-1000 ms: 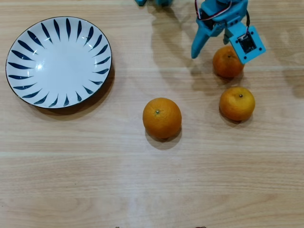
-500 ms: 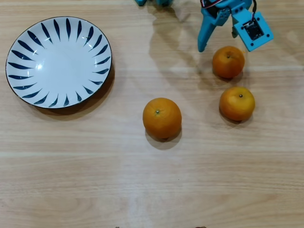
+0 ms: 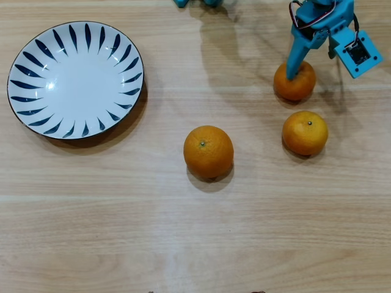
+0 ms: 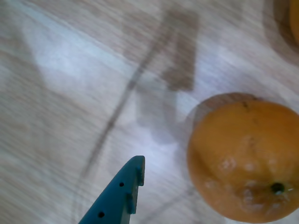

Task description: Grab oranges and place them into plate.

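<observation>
So this looks like the very start of the job: the plate (image 3: 75,79) sits empty at the upper left of the overhead view and all three oranges are on the wooden table (image 3: 195,232). The gripper (image 3: 317,64) is hovering over the far orange (image 3: 294,81) at upper right, lining up for a grab. Its jaws are spread apart and it's gripping nothing. In the overhead view one blue finger (image 3: 297,58) overlaps the top of that orange, but I can't tell if it's actually touching. The wrist view shows a finger tip (image 4: 133,175) well to the left of the fruit (image 4: 243,158), with bare table between.

I reckon the next move means getting the fruit centred between the fingers, dropping lower, then squeezing. The other small orange (image 3: 305,132) sits just below it, and the big orange (image 3: 208,151) is mid-table
</observation>
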